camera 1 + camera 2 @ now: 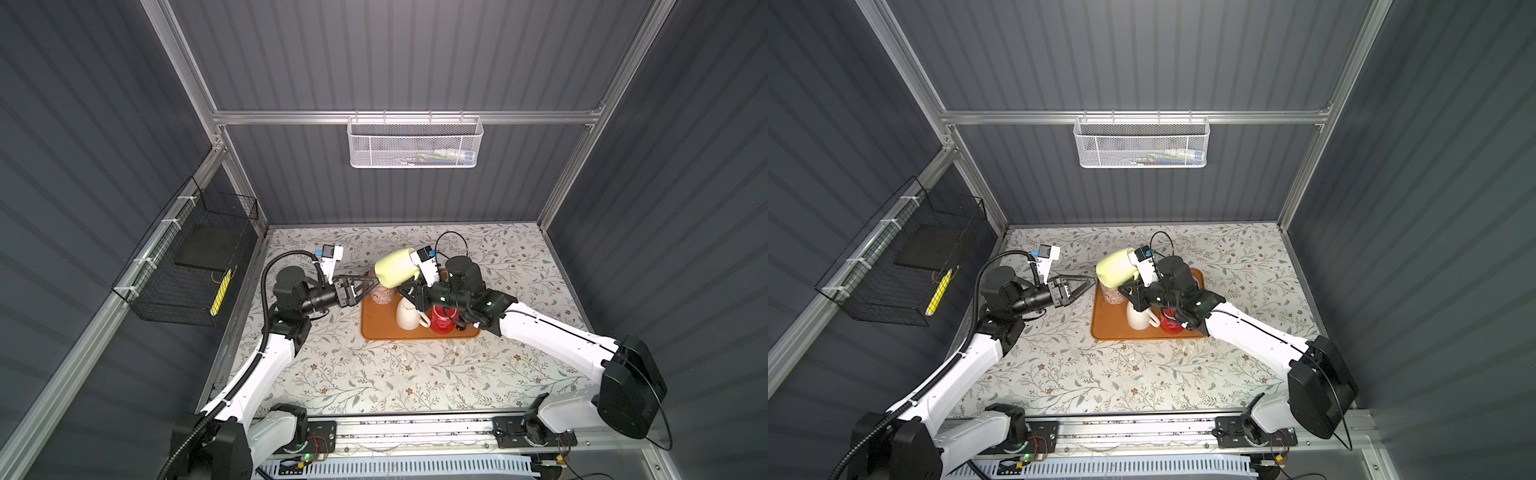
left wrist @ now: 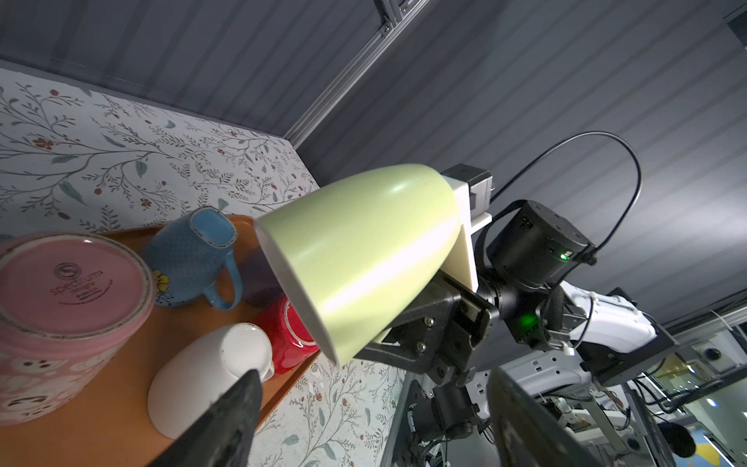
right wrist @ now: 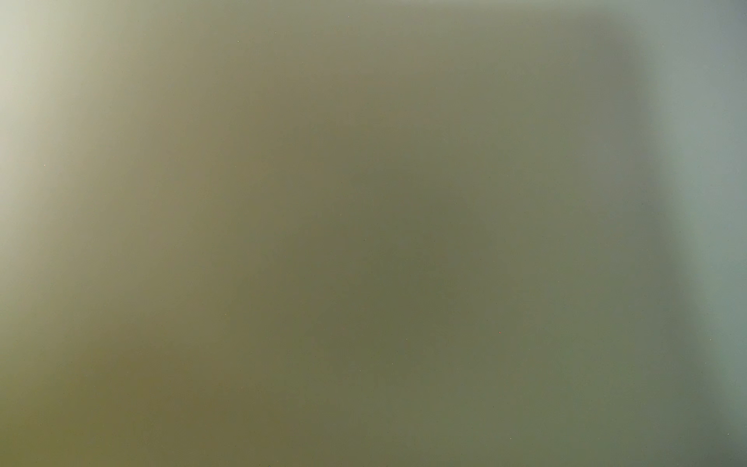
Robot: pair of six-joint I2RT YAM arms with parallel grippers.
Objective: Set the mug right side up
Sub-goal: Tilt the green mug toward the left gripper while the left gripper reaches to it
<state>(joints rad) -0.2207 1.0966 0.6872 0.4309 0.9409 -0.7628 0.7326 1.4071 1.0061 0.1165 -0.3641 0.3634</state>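
Subject: pale green glossy ceramic mug (image 2: 364,258), off the surface, hanging above the far part of the flat orange plastic tray (image 1: 376,330). It lies nearly on its side, with the mouth turned toward the tray's left edge and tipped a little downward, and the base toward the right arm.

Right gripper (image 1: 1126,289): clamped on this mug from below, above the tray's middle. Its black fingers run under the mug's body, and the exact contact point is hidden by the mug. The right wrist view gives only a greenish blur.

Left gripper (image 1: 372,282): above the tray's left edge, fingers spread wide and holding nothing. The tips point toward the green mug's mouth and stay apart from it.

On the tray:
- A tall pink patterned mug (image 2: 68,299) stands base-up by the left edge, toward the far side.
- A blue speckled mug (image 2: 190,258) sits at the far side, tilted with its base uppermost.
- A plain white mug (image 2: 210,372) stands base-up near the middle.
- A red glossy mug (image 2: 291,339) stands just beside the white one, toward the tray's right edge. Its orientation is unclear.

The tray rests on a floral-print tabletop (image 1: 374,374).
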